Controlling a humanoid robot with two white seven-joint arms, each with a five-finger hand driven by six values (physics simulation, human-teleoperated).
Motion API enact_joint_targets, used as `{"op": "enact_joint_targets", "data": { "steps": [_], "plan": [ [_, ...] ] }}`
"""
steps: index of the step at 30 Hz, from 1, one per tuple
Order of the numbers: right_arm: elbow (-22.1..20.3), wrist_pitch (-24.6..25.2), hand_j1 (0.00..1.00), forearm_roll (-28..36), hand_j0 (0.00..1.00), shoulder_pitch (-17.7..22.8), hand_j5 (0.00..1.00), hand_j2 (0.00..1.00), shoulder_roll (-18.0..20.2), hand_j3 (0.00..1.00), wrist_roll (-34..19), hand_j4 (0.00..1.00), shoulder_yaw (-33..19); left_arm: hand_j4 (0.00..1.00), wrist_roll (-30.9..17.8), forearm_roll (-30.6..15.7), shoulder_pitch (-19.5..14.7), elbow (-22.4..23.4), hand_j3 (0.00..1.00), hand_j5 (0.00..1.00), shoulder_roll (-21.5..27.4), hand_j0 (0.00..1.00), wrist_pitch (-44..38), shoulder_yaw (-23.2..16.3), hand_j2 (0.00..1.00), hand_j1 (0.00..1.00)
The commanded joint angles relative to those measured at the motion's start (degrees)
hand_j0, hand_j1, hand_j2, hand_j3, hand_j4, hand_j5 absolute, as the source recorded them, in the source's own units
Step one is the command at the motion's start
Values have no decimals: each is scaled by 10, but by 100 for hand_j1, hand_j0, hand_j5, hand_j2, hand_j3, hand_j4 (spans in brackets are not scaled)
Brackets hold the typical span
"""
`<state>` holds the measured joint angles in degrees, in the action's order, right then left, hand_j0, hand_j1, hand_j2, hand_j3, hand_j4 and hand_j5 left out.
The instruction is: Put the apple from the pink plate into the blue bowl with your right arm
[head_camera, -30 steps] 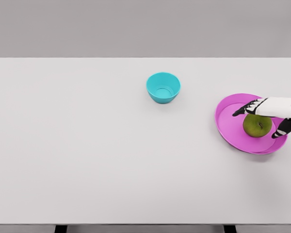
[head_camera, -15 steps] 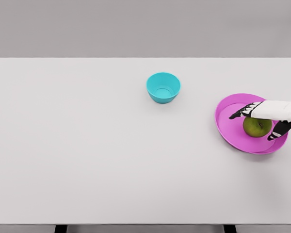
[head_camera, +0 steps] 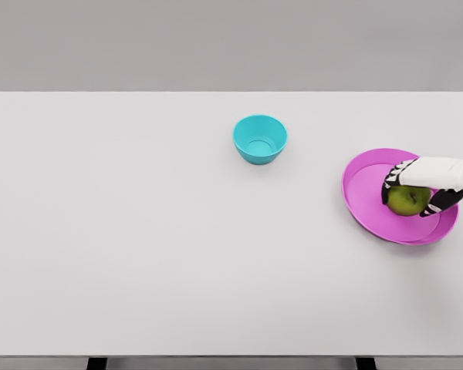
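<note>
The apple [head_camera: 406,200], green and a little mottled, sits on the pink plate [head_camera: 366,202] near the right end of the white desk [head_camera: 139,231], and the robot's right hand [head_camera: 413,190] is wrapped over it from above and from the right, the arm reaching in from the right edge. The dark fingertips [head_camera: 387,190] curl down the apple's left side while the thumb presses in at its lower right, so the hand looks clenched on the fruit, though the apple seems to rest on the plate and not to hang clear of it. I'd say this is the grasping step, with the pick-up not yet made. The blue bowl [head_camera: 260,139] stands well apart to the left and farther back on the desk, upright and with nothing in it. The next move, as I judge it, calls for a straight lift to clear the plate's rim, then a carry leftward and away until the apple is above the bowl's mouth, before the fingers let go. The left arm is nowhere to be seen.
</note>
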<state>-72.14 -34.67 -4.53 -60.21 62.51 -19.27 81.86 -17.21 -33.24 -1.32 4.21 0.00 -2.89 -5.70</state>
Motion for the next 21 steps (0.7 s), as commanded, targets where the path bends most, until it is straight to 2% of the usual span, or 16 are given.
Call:
{"op": "enact_joint_targets", "data": {
  "steps": [1, 9, 11, 18, 21],
  "plan": [
    [-2, -3, 37, -2, 37, -1, 37, 37, -5, 37, -3, 37, 3, 100, 0, 0, 0, 0, 100, 100, 0, 100, 0, 0, 100, 100],
    [-21, -3, 36, 0, 36, -6, 36, 36, -5, 36, -8, 36, -35, 100, 0, 0, 0, 0, 100, 100, 0, 100, 0, 0, 100, 100],
    [-31, -3, 36, 0, 36, -10, 36, 36, -10, 36, -10, 36, -57, 100, 0, 0, 0, 0, 100, 100, 0, 100, 0, 0, 100, 100],
    [-30, -3, 36, 2, 36, -55, 36, 36, -115, 36, -25, 36, -65, 100, 0, 0, 0, 0, 100, 100, 0, 100, 0, 0, 100, 100],
    [-27, -3, 36, 3, 36, -59, 36, 36, -142, 36, -31, 36, -75, 100, 0, 0, 0, 0, 100, 100, 0, 100, 0, 0, 100, 100]
  ]
}}
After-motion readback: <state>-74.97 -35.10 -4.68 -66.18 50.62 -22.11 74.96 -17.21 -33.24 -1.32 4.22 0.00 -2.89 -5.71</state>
